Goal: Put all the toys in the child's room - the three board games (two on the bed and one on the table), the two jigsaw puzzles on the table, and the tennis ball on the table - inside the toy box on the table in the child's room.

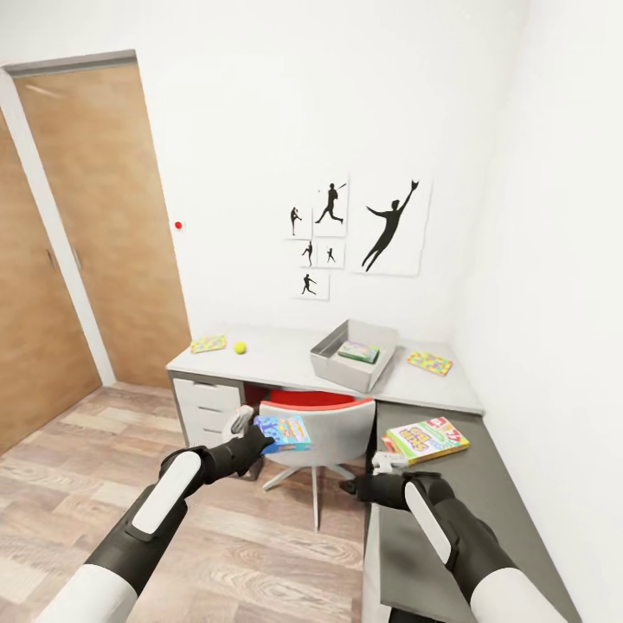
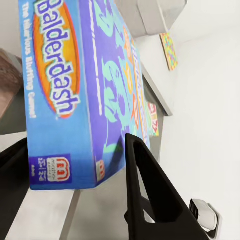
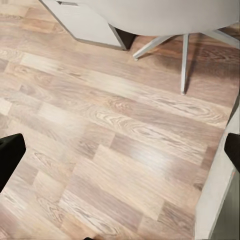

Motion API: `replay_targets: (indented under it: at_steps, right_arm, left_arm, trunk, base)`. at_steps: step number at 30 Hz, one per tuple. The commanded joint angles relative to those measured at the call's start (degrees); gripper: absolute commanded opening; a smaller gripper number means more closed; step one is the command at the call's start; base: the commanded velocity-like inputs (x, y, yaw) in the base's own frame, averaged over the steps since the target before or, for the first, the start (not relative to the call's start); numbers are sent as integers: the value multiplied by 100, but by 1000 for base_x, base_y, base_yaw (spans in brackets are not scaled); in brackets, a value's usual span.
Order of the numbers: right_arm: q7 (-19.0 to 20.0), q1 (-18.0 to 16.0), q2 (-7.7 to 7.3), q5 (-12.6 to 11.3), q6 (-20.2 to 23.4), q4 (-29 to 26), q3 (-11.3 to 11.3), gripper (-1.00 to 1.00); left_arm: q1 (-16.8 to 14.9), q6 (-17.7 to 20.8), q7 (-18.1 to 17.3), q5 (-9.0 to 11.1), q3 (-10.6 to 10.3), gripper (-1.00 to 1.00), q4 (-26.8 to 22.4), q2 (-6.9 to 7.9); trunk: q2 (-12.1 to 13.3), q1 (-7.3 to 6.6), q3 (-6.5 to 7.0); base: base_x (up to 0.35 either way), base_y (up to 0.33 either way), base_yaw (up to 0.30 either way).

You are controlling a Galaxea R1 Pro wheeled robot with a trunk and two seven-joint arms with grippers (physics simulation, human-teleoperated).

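Blue cardboard fills the left hand [image 1: 253, 438]: its fingers are closed on the end of a Balderdash board game [image 1: 284, 433], held out in the air in front of the grey swivel chair [image 1: 317, 433], short of the worktop [image 1: 285, 359]. In the left wrist view the box [image 2: 85, 95] sits between the two dark fingers [image 2: 145, 185], one on each side of its short end.

The right hand [image 1: 389, 461] hangs near the front edge of the worktop's side wing, just beside a second board game [image 1: 427, 439] that lies flat there. In the right wrist view its fingertips [image 3: 10, 157] stand wide apart over the wooden floor [image 3: 115, 135], with nothing between them.

The grey toy box [image 1: 353, 355] rests toward the back of the worktop, slightly right of its middle, and a flat green game box [image 1: 359, 351] lies inside it. A jigsaw puzzle [image 1: 430, 362] lies just to the right of the toy box, toward the corner by the wall. Another jigsaw puzzle [image 1: 208, 343] lies at the worktop's left end, with the yellow tennis ball [image 1: 240, 348] close beside it. A white drawer unit [image 1: 206, 411] stands under that left end.
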Motion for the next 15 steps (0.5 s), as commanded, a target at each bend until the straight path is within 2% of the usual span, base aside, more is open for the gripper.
replay_targets:
  at_steps: [1,15]
  right_arm:
    - [15,0,-6,12,20,-7,9,100]
    - [15,0,-6,12,20,-7,9,100]
  left_arm:
    - [-4,-7,52,73,-12,-100,-6,4]
    - [-4,-7,52,72,-12,-100,-5,4]
  trunk:
    - [-5,2,-3]
    - [-5,2,-3]
  base:
    - [2,0,296]
    - [0,0,297]
